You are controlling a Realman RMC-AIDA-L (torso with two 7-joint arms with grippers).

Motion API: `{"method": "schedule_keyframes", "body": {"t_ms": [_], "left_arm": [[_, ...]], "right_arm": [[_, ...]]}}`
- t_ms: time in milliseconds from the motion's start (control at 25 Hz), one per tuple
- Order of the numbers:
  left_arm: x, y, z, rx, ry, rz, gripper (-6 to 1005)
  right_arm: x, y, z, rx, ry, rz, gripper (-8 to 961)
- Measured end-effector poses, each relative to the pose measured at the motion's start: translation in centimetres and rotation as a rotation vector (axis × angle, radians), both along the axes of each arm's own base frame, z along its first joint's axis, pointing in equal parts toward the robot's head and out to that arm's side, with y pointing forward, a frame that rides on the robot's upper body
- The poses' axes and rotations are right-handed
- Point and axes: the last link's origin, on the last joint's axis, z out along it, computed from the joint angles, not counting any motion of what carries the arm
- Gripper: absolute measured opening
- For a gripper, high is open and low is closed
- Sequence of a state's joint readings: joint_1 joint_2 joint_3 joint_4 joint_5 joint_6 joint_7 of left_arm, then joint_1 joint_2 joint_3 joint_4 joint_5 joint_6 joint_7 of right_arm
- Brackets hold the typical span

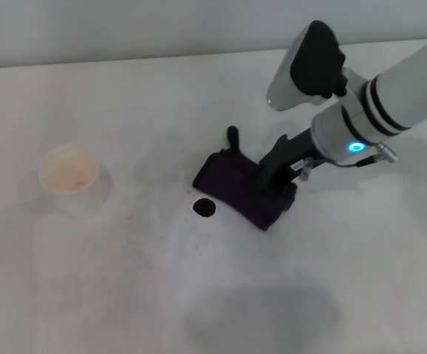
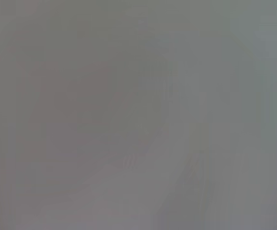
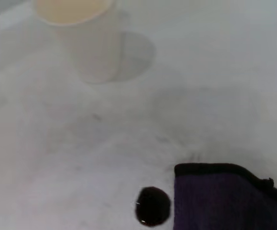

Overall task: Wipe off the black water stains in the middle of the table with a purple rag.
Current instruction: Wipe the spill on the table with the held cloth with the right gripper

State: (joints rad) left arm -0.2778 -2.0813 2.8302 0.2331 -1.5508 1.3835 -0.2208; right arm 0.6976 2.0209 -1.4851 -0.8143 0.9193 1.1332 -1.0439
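Observation:
The purple rag (image 1: 235, 186) lies folded on the white table (image 1: 110, 287) near its middle, with its small dark loop (image 1: 232, 136) at the far corner. The black water stain (image 1: 203, 207), a small round blot, sits just left of the rag's near-left edge, apart from it. My right gripper (image 1: 273, 183) is down on the rag's right end, touching it. The right wrist view shows the stain (image 3: 152, 206) beside the rag's edge (image 3: 224, 199). My left gripper is out of view; the left wrist view shows only blank grey.
A pale translucent cup (image 1: 71, 177) stands upright on the left of the table, well away from the stain; it also shows in the right wrist view (image 3: 81, 33). Faint grey smudges lie around the stain. The table's far edge meets a wall.

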Motion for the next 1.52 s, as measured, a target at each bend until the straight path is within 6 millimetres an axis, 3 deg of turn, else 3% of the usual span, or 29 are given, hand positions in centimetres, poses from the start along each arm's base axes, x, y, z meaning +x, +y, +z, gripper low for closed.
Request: {"method": "schedule_keyframes", "body": {"t_ms": [1120, 1520], "left_arm": [[0.5, 0.4, -0.3, -0.006, -0.021, -0.016, 875], [0.7, 0.4, -0.5, -0.011, -0.025, -0.02, 875]], "right_arm": [[-1.6, -2.8, -4.6, -0.131, 0.087, 0.173, 62], [-2.1, -2.5, -5.4, -0.09, 0.097, 0.233, 62]]}}
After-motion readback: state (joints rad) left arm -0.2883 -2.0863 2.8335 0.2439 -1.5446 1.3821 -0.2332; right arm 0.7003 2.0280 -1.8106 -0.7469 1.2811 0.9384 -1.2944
